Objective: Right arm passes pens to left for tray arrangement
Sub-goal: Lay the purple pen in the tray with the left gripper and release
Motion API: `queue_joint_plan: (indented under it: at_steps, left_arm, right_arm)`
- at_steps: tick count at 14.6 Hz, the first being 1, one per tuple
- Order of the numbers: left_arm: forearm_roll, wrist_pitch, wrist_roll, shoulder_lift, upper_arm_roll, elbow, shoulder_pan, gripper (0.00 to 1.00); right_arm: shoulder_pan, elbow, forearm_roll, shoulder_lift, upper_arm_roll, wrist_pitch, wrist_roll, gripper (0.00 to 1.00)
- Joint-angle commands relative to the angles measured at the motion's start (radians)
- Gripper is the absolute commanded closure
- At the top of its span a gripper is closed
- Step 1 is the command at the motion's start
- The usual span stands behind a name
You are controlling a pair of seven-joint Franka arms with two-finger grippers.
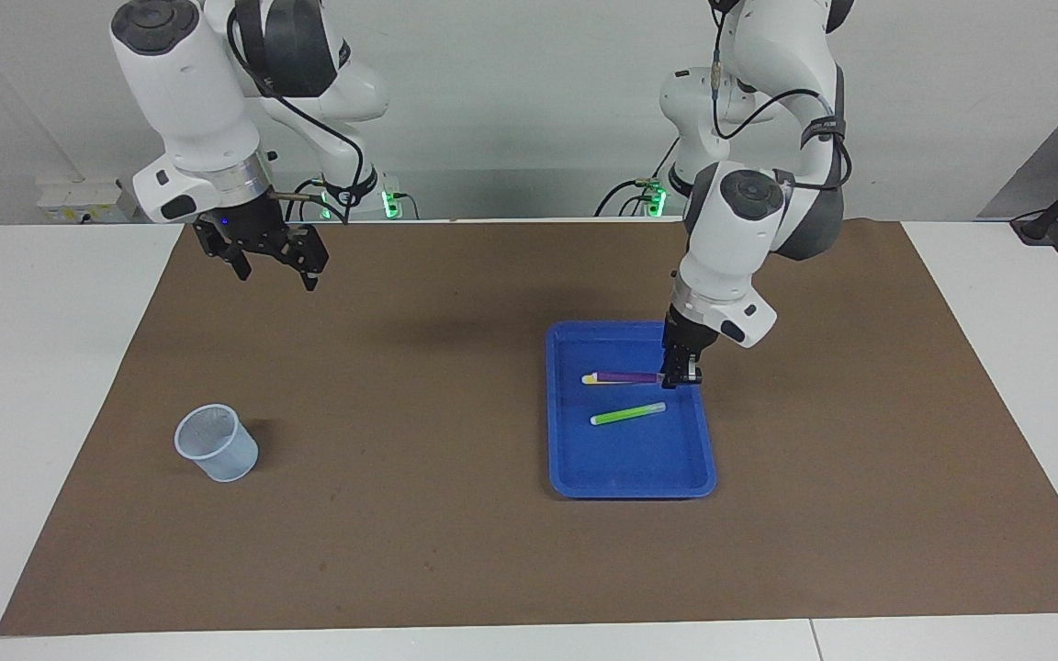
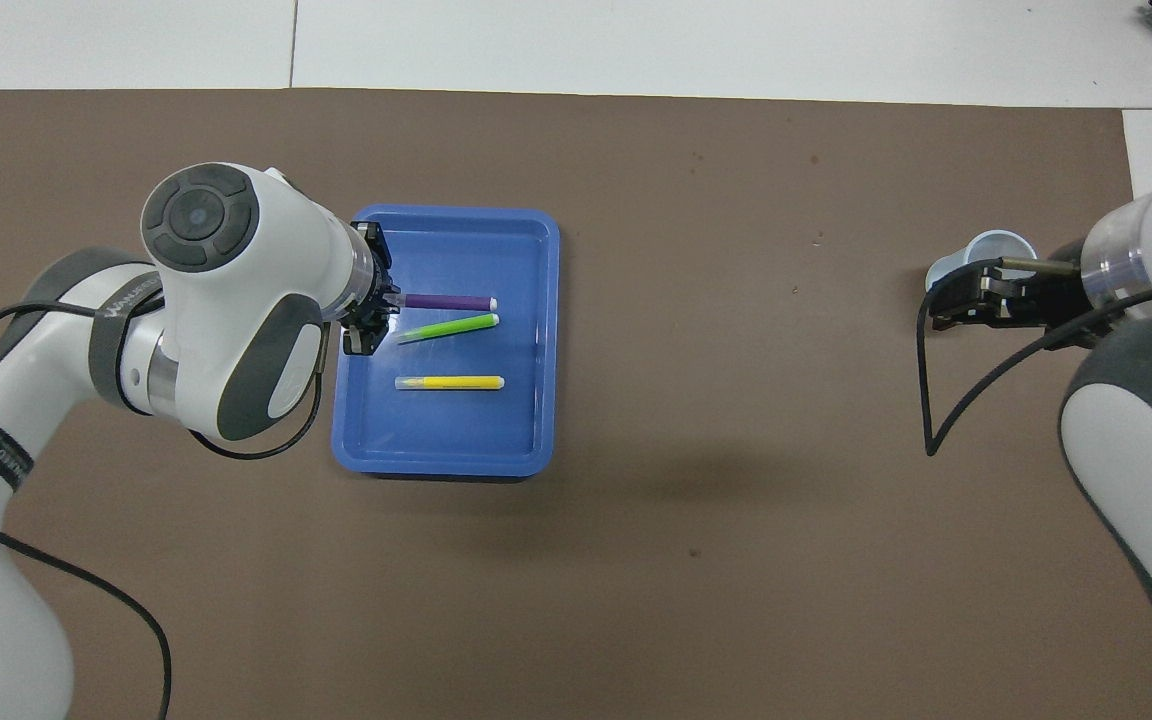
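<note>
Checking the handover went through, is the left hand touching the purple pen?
Touching: the overhead view shows the left hand shut on the purple pen's end over the tray.

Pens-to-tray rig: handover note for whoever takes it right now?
Left gripper: shut on the purple pen, held level over the blue tray, not yet released.
Right gripper: open, holds nothing, raised over the mat at the right arm's end; that arm is moving away.
Yellow pen and green pen lie flat in the tray, yellow nearer the robots.
Translucent cup stands on the mat, no pens visible in it.
Done: two pens placed, third handed over.
Left: set the purple pen down in the tray, open, withdraw.
</note>
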Motion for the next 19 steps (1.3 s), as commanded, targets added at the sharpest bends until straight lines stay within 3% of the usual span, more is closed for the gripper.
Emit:
queue_joint_plan:
  at_steps: [1,4,8,12,19]
  left_arm:
    - [0.070,-0.012,0.014,0.114,-0.007,0.121,0.008,0.97]
    - [0.104,0.028,0.017,0.157,-0.007,0.127,0.022,0.97]
    - [0.121,0.039,0.015,0.204,-0.007,0.129,0.016,0.97]
    - [0.107,0.056,-0.003,0.214,-0.007,0.129,0.013,0.97]
    - [0.116,0.112,-0.042,0.216,-0.005,0.106,0.016,0.97]
  right_arm:
    - [-0.002,0.090,-0.030,0.013,-0.010,-0.092,-0.066,0.00]
    - [-0.002,0.141,-0.037,0.024,-0.010,-0.143,-0.070,0.00]
    - [-0.014,0.137,-0.018,0.024,-0.007,-0.157,-0.121,0.00]
    - [-0.016,0.126,0.046,0.021,-0.007,-0.186,-0.144,0.00]
    - [-0.014,0.108,0.040,0.011,-0.010,-0.180,-0.149,0.00]
